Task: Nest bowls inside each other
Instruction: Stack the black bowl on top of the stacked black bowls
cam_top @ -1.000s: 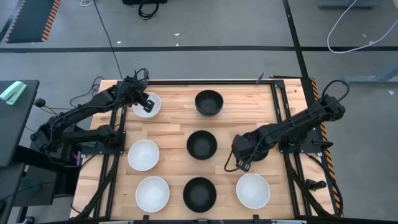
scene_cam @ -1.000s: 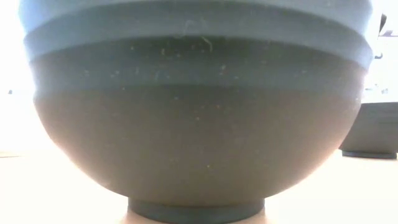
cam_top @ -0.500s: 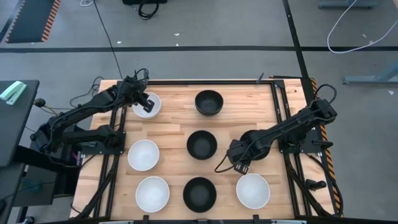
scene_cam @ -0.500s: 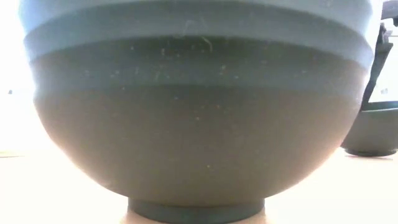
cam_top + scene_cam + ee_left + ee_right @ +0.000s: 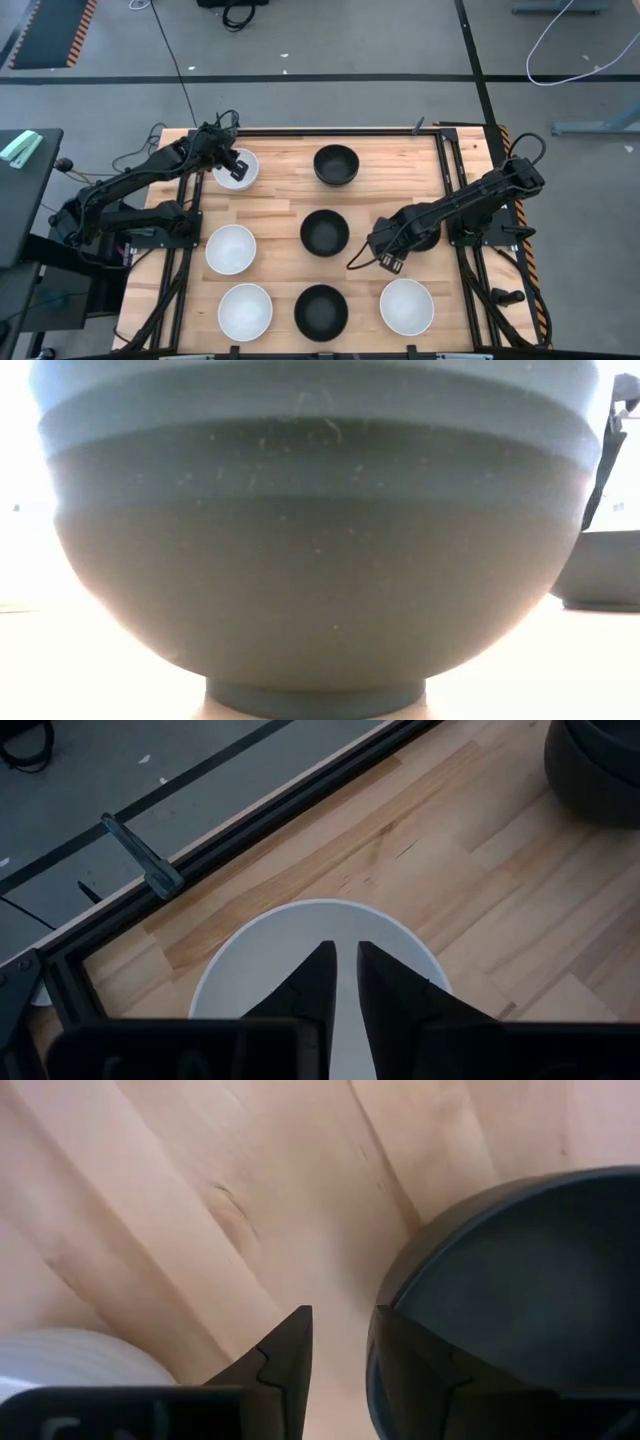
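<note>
My right gripper [image 5: 388, 260] [image 5: 340, 1325] is open at the rim of a black bowl [image 5: 500, 1280] right of the table's middle, which my right arm mostly covers in the high view. One finger [image 5: 410, 1370] stands over the bowl's hollow, the other [image 5: 285, 1355] outside over bare wood. This bowl stands on its foot [image 5: 600, 570]. My left gripper [image 5: 235, 166] [image 5: 342, 948] is over the hollow of the far-left white bowl [image 5: 260, 950], fingers a narrow gap apart. Other black bowls [image 5: 336, 164] [image 5: 325, 232] [image 5: 321, 310] and white bowls [image 5: 231, 249] [image 5: 245, 310] [image 5: 406, 306] stand apart on the table. My right gripper has one finger inside the black bowl's rim [image 5: 385, 1295] and one outside, coming from above. Whether either finger touches the wall, I cannot tell. My left gripper: whether its fingers touch the white bowl, I cannot tell.
The wooden table [image 5: 280, 205] has dark rails [image 5: 452, 190] along its left and right sides. A clamp [image 5: 140, 855] sits on the far rail by the white bowl. The near-centre black bowl [image 5: 310, 540] fills the low view. Bare wood lies between the bowls.
My right gripper has shifted a little toward the table's near-left, then back toward the far edge. The black bowl at its fingers tipped half a second ago and now stands level again, slightly shifted. My left arm has kept still.
</note>
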{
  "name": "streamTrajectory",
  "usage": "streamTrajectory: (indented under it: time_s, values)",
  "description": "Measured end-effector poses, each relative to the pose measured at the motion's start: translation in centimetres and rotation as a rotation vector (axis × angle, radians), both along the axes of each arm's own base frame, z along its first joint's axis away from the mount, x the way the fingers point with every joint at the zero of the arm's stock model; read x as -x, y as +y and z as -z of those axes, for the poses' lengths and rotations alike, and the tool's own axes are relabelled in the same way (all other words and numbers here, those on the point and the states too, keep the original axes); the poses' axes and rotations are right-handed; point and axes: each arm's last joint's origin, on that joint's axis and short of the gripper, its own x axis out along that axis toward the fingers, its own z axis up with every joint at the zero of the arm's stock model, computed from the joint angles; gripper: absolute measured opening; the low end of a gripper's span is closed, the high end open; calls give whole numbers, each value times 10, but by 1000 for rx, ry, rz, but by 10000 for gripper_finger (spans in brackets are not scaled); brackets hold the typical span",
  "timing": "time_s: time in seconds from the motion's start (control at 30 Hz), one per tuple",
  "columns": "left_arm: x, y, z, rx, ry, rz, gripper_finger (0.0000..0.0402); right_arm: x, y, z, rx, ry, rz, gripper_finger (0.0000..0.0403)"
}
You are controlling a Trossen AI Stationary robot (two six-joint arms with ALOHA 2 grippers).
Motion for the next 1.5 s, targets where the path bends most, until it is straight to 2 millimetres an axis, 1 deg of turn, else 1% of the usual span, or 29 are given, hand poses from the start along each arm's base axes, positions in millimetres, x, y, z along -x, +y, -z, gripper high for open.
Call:
streamTrajectory:
  time_s: [0.23,0.53,0.67,0.8,0.9,1.03,1.23,1.43,1.5]
  values:
    - [0,0,0,0,0,0,59,3,-2,0,26,29,16,119]
    - [0,0,0,-1,1,1,51,4,-2,-2,54,12,12,119]
    - [0,0,0,-1,1,1,56,7,-3,-9,64,-11,36,119]
    - [0,0,0,-1,1,1,59,17,-6,-19,127,-16,56,119]
    - [0,0,0,-1,0,0,55,17,-6,-19,124,-37,55,119]
    - [0,0,0,-1,-1,0,51,16,-6,-12,115,-34,38,119]
    - [0,0,0,0,1,0,58,28,-9,10,116,46,62,119]
    - [0,0,1,8,4,-4,55,32,-12,30,73,37,74,119]
    - [1,-1,1,12,7,-4,52,32,-14,32,64,35,74,119]
